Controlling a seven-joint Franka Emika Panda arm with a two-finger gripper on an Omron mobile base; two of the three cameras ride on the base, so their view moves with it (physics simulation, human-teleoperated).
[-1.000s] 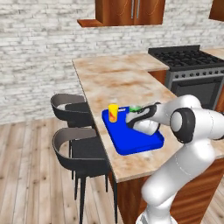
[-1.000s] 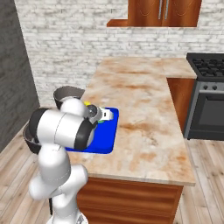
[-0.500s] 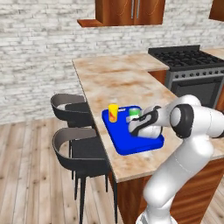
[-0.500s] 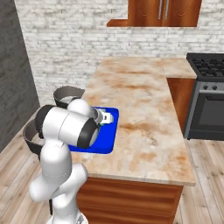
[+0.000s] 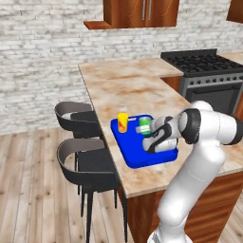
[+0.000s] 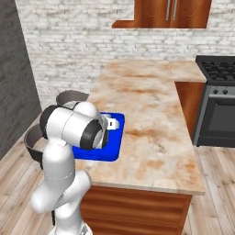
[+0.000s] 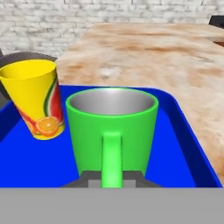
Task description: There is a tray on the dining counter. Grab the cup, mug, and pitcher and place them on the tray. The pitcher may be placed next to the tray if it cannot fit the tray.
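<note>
The green mug (image 7: 111, 127) stands upright over the blue tray (image 7: 183, 144), handle toward the hand camera. My gripper (image 7: 112, 179) is shut on that handle, with a dark finger tip on each side of it. Left of the mug, the yellow cup (image 7: 35, 103) with its fruit picture stands on the tray. In the left base view the gripper (image 5: 151, 135) reaches the mug (image 5: 144, 126) from the right, the cup (image 5: 123, 122) beside it on the tray (image 5: 137, 159). The tray (image 6: 114, 137) lies at the near left of the dining counter (image 5: 137, 85). The pitcher is out of view.
Two dark bar stools (image 5: 80, 123) stand along the counter's left side. A stove (image 5: 204, 61) sits at the far right beyond the counter corner. Wood wall cabinets (image 5: 142, 12) hang above. Bare marbled counter (image 6: 151, 101) stretches behind and right of the tray.
The arm has come down and slightly toward the tray's front; the mug is still at about the same spot and height. The cup and tray stayed put.
</note>
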